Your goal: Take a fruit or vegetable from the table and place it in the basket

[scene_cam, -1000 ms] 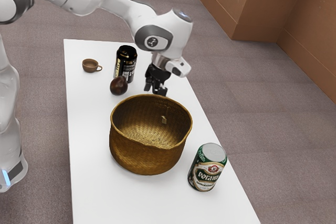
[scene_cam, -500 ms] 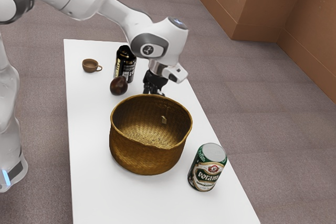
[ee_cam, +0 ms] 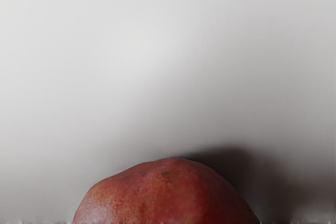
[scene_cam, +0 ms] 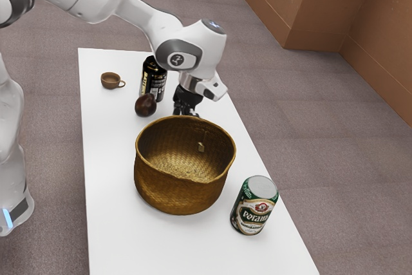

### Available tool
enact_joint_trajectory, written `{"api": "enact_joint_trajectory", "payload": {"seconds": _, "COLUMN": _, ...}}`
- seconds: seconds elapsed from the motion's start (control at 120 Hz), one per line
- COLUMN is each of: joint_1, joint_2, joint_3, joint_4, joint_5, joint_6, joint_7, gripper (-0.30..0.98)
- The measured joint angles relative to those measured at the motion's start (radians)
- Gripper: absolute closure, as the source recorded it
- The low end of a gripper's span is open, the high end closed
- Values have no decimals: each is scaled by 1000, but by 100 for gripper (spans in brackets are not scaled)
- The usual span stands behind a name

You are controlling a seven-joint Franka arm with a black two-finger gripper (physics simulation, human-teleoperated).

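The claw is just beyond the basket.
The red fruit lies just under the claw; whether that is spread or pinching, I cannot tell.

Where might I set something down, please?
Bare white table lies between the small brown cup and woven basket, and from that basket to the exterior view's lower edge. It's crowded around the black gripper, rounded red fruit, dark oval fruit and tall black can.

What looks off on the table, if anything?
One oddity: a small pale patch inside the woven basket; tag or damage, can't tell. Battery can, green beer can and brown cup stand upright; no spill visible.
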Motion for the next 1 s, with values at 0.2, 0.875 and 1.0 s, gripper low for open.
{"api": "enact_joint_trajectory", "payload": {"seconds": 0.2, "joint_1": 0, "joint_2": 0, "joint_3": 0, "joint_4": -1, "joint_5": 0, "joint_6": 1, "joint_7": 0, "gripper": 0}}
{"api": "enact_joint_trajectory", "payload": {"seconds": 0.875, "joint_1": 1, "joint_2": 1, "joint_3": 0, "joint_4": 1, "joint_5": 0, "joint_6": -38, "joint_7": -4, "gripper": 25}}
{"api": "enact_joint_trajectory", "payload": {"seconds": 1.0, "joint_1": 1, "joint_2": 1, "joint_3": 0, "joint_4": 1, "joint_5": 8, "joint_6": -40, "joint_7": -11, "gripper": 42}}
